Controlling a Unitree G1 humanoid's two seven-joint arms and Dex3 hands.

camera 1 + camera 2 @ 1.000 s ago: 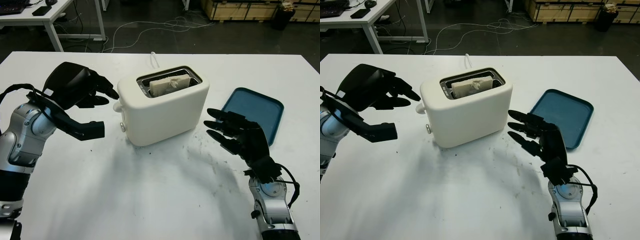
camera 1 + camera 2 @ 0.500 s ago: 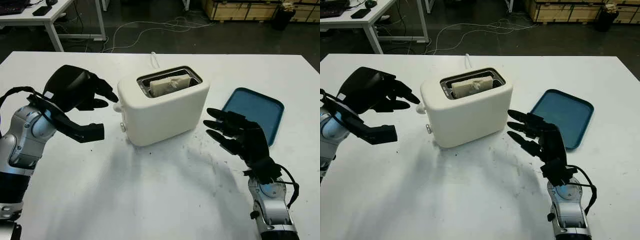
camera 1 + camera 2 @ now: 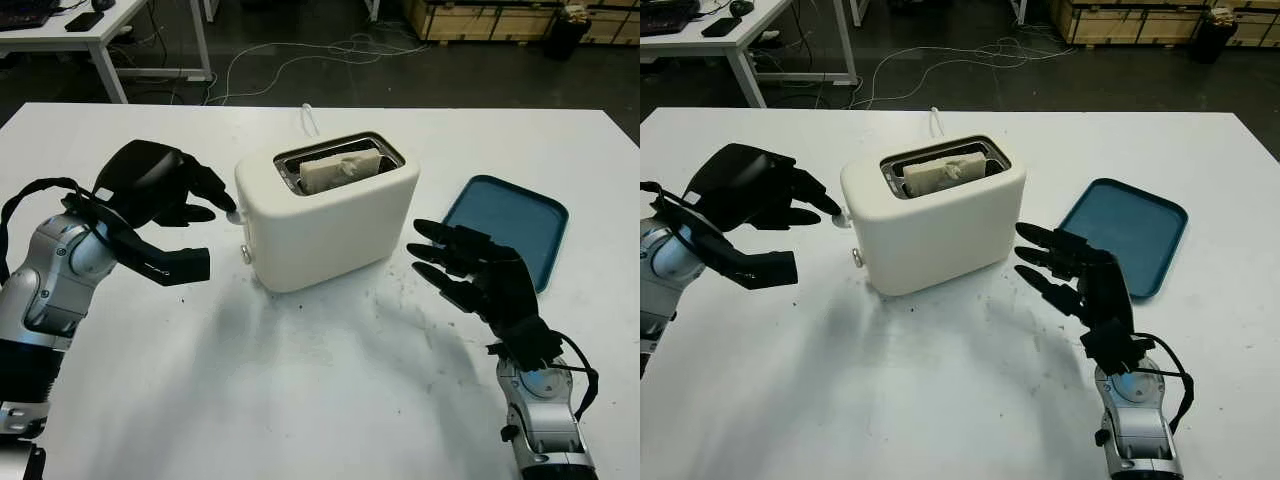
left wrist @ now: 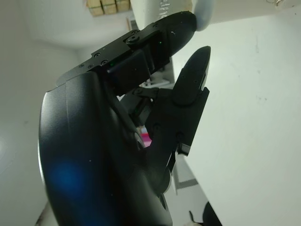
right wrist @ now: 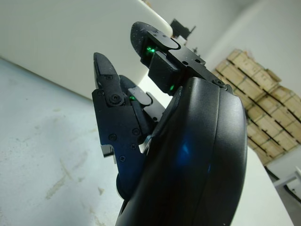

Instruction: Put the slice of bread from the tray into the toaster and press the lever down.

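A cream toaster (image 3: pixel 330 222) stands mid-table with the slice of bread (image 3: pixel 340 170) raised in its slot. Its small white lever knob (image 3: pixel 236 214) sticks out of the left end. My left hand (image 3: pixel 212 228) is open at that end, with its upper fingertips (image 3: pixel 226 202) on top of the knob and the thumb lower, off the toaster. In the left wrist view a fingertip (image 4: pixel 181 26) touches the knob (image 4: pixel 203 13). My right hand (image 3: pixel 440 262) is open just right of the toaster, short of its wall. The blue tray (image 3: pixel 505 225) lies bare at the right.
The toaster's white cord (image 3: pixel 308 118) runs off behind it. Dark specks (image 3: pixel 400 292) mark the table in front of the toaster. Beyond the table's far edge are a white desk (image 3: pixel 100 30), floor cables and wooden crates (image 3: pixel 480 18).
My left hand has come down and slightly in, bringing its fingertips onto the lever knob. The right hand, toaster and bread have stayed put.
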